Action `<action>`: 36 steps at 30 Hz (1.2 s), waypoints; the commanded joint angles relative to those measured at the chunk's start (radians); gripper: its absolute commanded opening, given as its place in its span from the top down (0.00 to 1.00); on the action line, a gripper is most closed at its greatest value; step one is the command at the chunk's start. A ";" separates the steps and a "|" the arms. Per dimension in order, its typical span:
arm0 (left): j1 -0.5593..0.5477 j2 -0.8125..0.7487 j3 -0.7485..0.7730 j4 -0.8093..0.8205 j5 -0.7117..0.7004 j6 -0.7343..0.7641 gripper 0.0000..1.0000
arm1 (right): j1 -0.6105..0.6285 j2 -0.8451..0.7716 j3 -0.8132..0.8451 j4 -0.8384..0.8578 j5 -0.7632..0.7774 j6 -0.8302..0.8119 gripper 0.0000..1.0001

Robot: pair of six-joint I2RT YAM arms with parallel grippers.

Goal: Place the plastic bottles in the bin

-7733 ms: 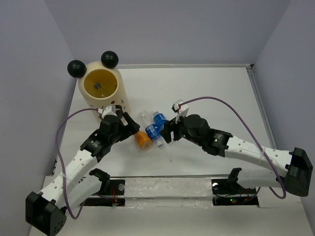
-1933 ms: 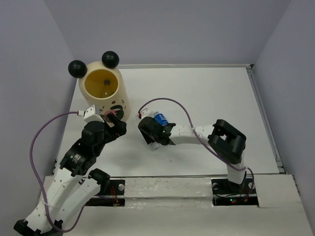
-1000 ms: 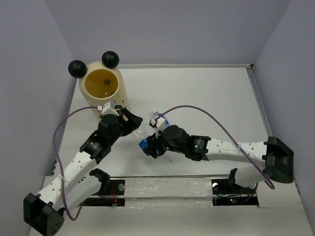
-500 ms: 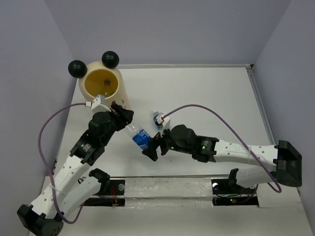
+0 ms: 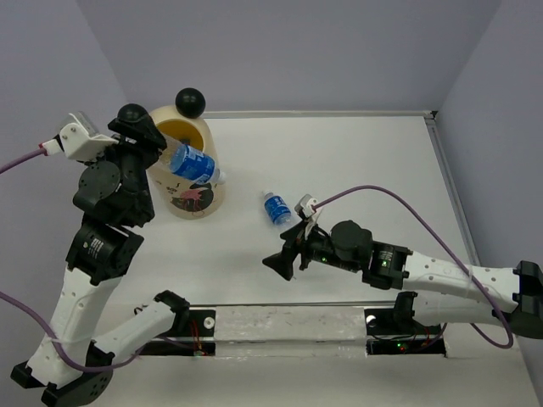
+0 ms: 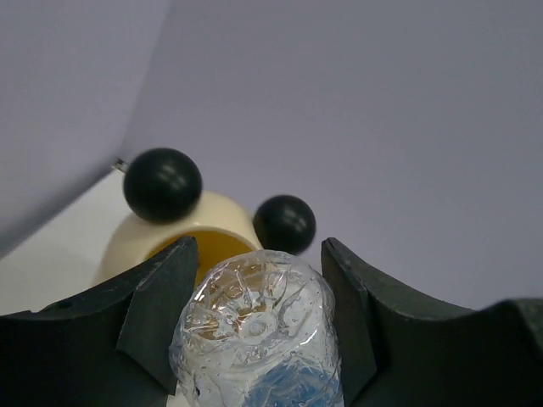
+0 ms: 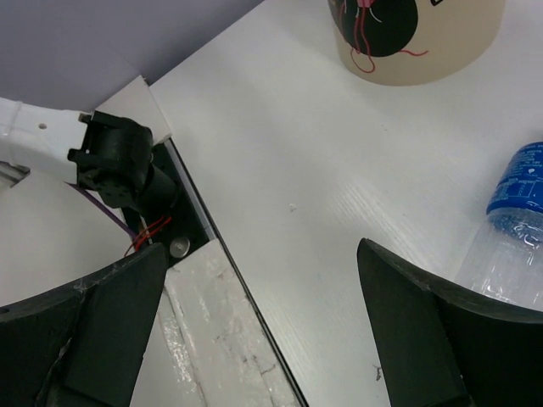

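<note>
Since half a second ago the left arm (image 5: pixel 102 246) has swung up from low over the desk (image 5: pixel 356 161) and carried the clear bottle (image 5: pixel 193 163) from the desk's middle to the bin (image 5: pixel 210 195). The right jaws have let go of that bottle and backed off toward 5 o'clock. The left jaws are clamped on the bottle (image 6: pixel 254 339), one black finger on each side. It is held tilted above the bin's rim at about 10 o'clock on the desk, its clear end pointing to 4 o'clock. It is thin, crinkled, see-through plastic with a glossy blue label; its cap cannot be made out. The right jaws stand wide apart with nothing between them, low over the desk. A second clear bottle (image 5: pixel 276 208) with a blue label lies on the desk at 12 o'clock from them. In the right wrist view this bottle (image 7: pixel 522 229) is cut off by the frame's edge, and only the bin's lower wall (image 7: pixel 458 42) with its dark cartoon print shows. The bin (image 6: pixel 136 242) is a smooth, cream, tapered cylinder, deeper yellow inside. One round black ear (image 5: pixel 189 102) is clear to see, the other (image 5: pixel 131 114) sits partly behind the left arm, and the bottle and arm cover much of the opening.
</note>
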 commanded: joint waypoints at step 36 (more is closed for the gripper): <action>0.053 0.313 -0.288 1.297 -0.380 0.922 0.79 | -0.282 0.269 0.105 0.001 0.183 -0.003 0.03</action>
